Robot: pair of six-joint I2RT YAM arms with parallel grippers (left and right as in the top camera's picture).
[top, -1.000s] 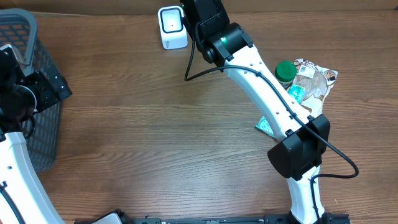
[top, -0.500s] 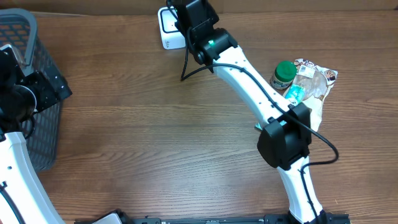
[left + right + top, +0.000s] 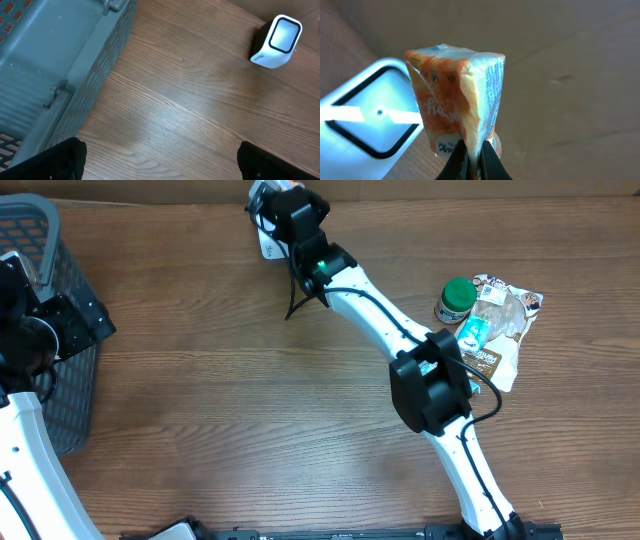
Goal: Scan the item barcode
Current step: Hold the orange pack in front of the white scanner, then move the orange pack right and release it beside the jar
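In the right wrist view, my right gripper is shut on the bottom seam of an orange and white snack packet, which stands upright above the fingers. The white barcode scanner with its dark-framed window sits just left of and behind the packet. From overhead, the right wrist reaches to the table's far edge and partly covers the scanner. My left gripper is open over bare wood with nothing between its fingers. It sees the scanner far off at the upper right.
A grey slatted basket stands at the far left by the left arm and also fills the left of the left wrist view. At the right lie a green-lidded jar and several snack bags.
The right arm has swung left along the far edge, carrying the packet from right of the scanner to over it. The left arm has not moved.
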